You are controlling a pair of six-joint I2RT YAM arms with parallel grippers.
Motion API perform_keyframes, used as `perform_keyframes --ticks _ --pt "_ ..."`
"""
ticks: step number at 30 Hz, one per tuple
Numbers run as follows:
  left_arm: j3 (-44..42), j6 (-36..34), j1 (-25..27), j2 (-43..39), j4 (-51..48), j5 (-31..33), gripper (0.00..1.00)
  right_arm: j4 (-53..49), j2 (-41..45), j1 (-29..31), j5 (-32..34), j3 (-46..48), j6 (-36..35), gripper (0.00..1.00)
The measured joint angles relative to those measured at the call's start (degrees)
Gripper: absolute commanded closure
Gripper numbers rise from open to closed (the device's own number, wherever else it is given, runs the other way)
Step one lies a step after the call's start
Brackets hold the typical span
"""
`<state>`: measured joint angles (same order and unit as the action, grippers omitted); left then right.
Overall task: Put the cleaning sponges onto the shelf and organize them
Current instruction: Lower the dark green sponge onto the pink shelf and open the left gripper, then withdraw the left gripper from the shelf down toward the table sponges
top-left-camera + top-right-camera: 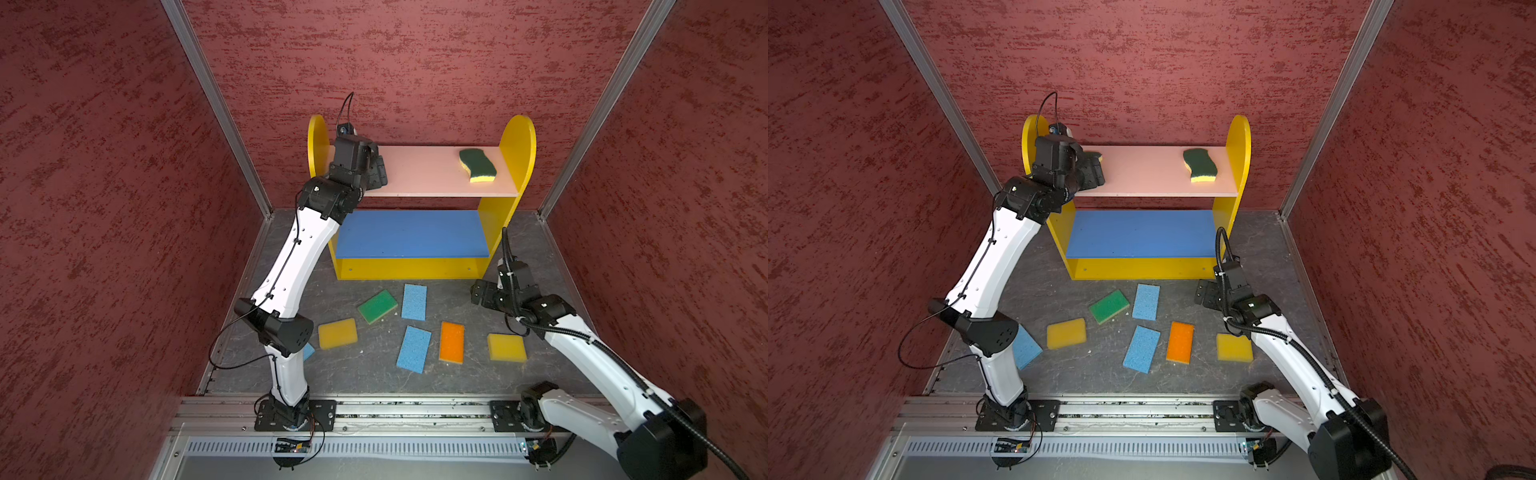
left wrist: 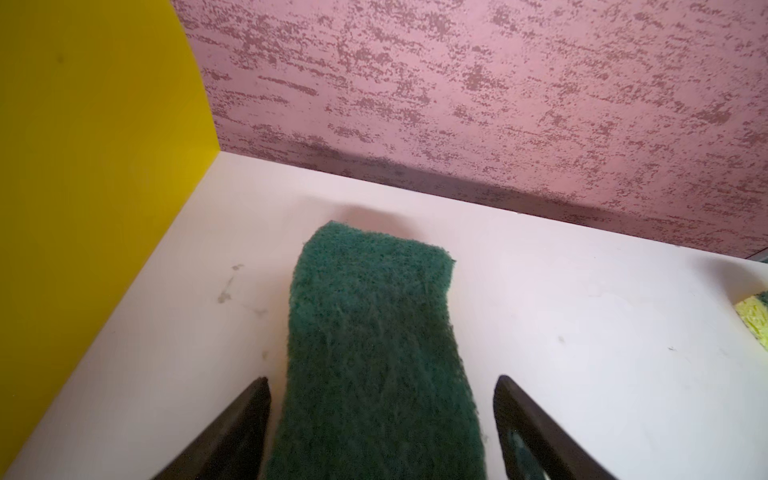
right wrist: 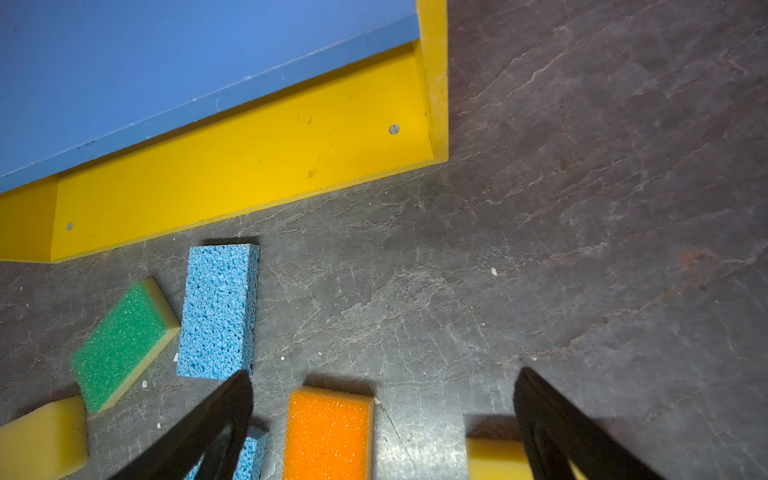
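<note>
My left gripper (image 1: pixel 380 168) (image 2: pixel 382 378) is over the left end of the shelf's pink top board (image 1: pixel 428 174), open. A dark-green wavy sponge (image 2: pixel 374 332) lies flat on the board between its jaws, with a gap on each side. A second wavy sponge (image 1: pixel 478 165) rests at the board's right end. On the floor lie a green sponge (image 1: pixel 377 306), two blue ones (image 1: pixel 414 302) (image 1: pixel 414 349), an orange one (image 1: pixel 451 342) and two yellow ones (image 1: pixel 337 333) (image 1: pixel 506 347). My right gripper (image 1: pixel 478 293) (image 3: pixel 384 372) hangs open and empty above the floor, beyond the orange sponge (image 3: pixel 328 432).
The blue middle board (image 1: pixel 411 235) and yellow bottom board (image 3: pixel 249 158) are bare. A third blue sponge (image 1: pixel 1025 347) sits half hidden behind my left arm's elbow. Red walls close in on three sides; a metal rail (image 1: pixel 415 409) runs along the front.
</note>
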<state>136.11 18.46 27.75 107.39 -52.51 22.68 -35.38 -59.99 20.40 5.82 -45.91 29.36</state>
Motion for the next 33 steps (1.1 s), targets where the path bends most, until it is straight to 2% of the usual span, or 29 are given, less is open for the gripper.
perform_keyframes --ticks 14,22,27,33 --pt "0.00 1.20 1.84 -0.09 -1.03 4.72 0.14 -0.09 3.10 0.00 0.02 1.27 0.35 0.01" --pt "-0.26 0.50 2.19 -1.90 -3.04 5.09 0.14 -0.20 3.54 0.00 0.02 1.40 0.35 0.01" --pt "-6.01 -1.44 3.89 -7.67 -2.69 5.40 0.14 -0.24 3.52 0.00 0.02 1.40 0.42 0.01" --pt "-17.97 -2.97 7.15 -18.34 -0.26 7.10 0.14 -0.76 3.02 0.00 0.02 1.40 0.44 0.01"
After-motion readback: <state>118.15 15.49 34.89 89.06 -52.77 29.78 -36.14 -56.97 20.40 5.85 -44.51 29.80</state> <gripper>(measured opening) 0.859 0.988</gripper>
